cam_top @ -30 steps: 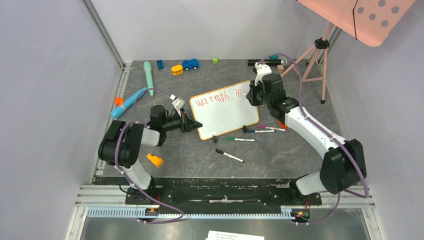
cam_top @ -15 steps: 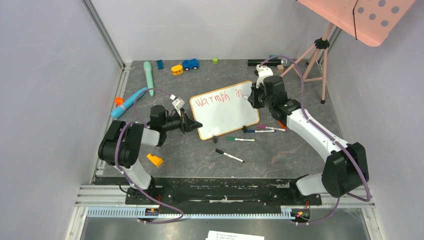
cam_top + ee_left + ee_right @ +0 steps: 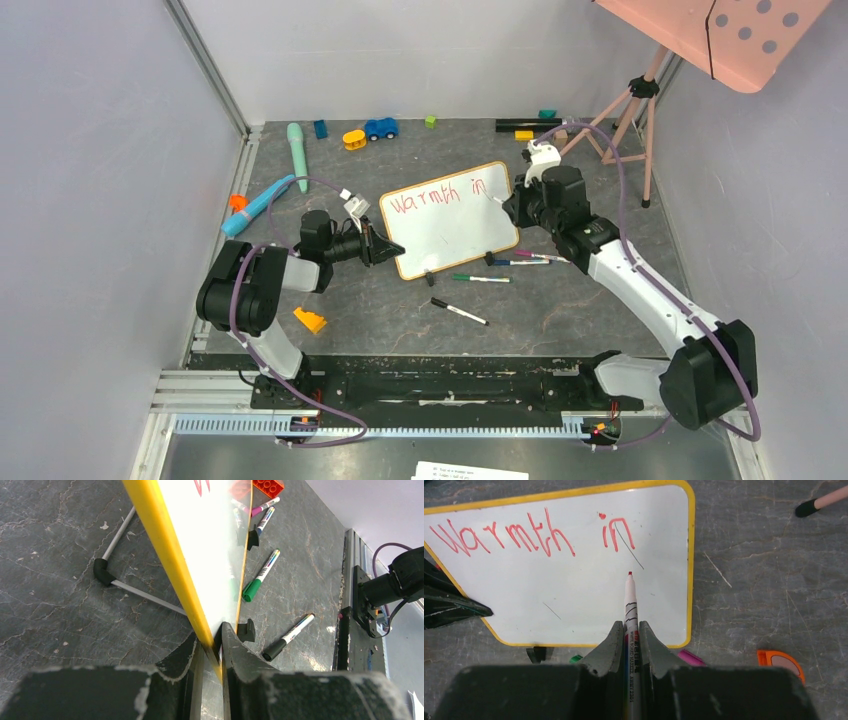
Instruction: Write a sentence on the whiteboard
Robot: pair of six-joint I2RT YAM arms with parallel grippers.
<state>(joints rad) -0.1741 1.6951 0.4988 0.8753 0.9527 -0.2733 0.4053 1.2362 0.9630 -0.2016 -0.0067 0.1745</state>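
Your sentence (image 3: 531,535) stops at "Warmth in"; more seems left; right claw (image 3: 629,627) clenches the marker (image 3: 629,597) over the whiteboard (image 3: 450,232); left claw (image 3: 210,641) pinches its corner.

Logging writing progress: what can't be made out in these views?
- Whether the marker touches the whiteboard: right wrist view looks along it; top view too small.
- The sentence in the left wrist view: whiteboard seen edge-on, red strokes cut off at the top edge.
- The marker's rear: cut off by the right wrist view's bottom edge, within the right pincer.
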